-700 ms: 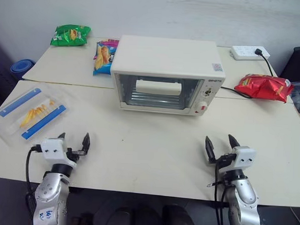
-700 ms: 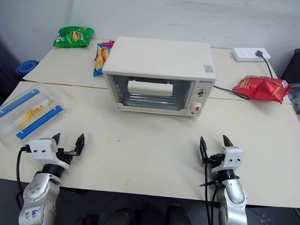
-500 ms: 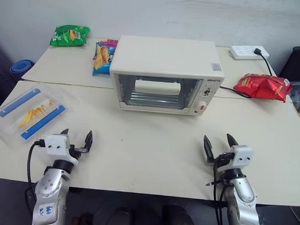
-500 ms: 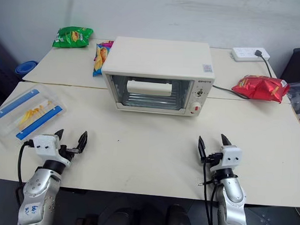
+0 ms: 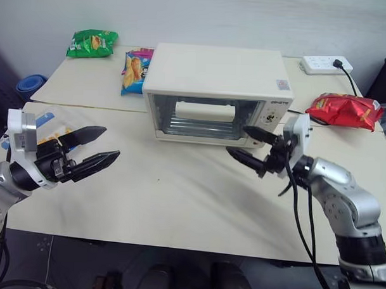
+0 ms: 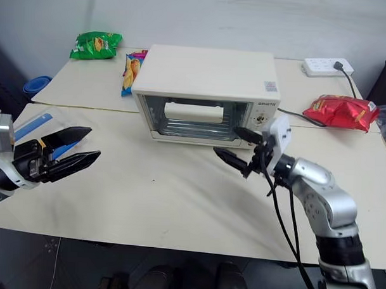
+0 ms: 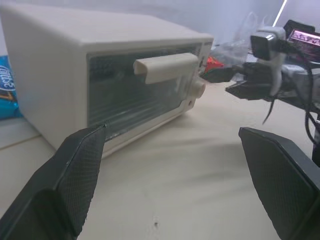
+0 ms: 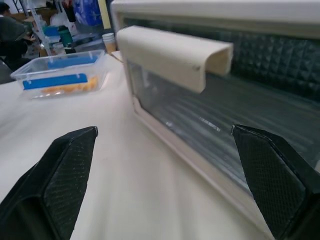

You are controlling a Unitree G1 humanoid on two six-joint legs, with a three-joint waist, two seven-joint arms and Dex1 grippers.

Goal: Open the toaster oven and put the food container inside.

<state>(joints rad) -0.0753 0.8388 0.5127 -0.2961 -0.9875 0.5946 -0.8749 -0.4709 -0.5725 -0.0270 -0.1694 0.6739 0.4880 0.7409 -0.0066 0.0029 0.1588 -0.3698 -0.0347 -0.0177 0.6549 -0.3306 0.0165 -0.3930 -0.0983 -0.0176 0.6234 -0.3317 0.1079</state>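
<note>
Both jaws stand spread wide and grasp nothing. The right gripper hangs above the table just in front of the oven, by the lower right corner of its glass door, fingers aimed toward the robot's left across the door. In the right wrist view the white handle and the glass lie between its two fingers, close ahead but not touched. The left gripper is raised over the table's left part, well apart from the oven, pointing toward it and to the right; its wrist view looks at the oven's front and takes in the other gripper beyond.

The oven sits mid-table with its door shut, its handle across the top of the glass, a white knob with a red mark low on the right panel. The container lies flat on the table's left edge, behind the left gripper, with blue strips and orange food showing.

Further back lie a green bag, a blue bag beside the oven's left, a red bag at right, and a power strip.
</note>
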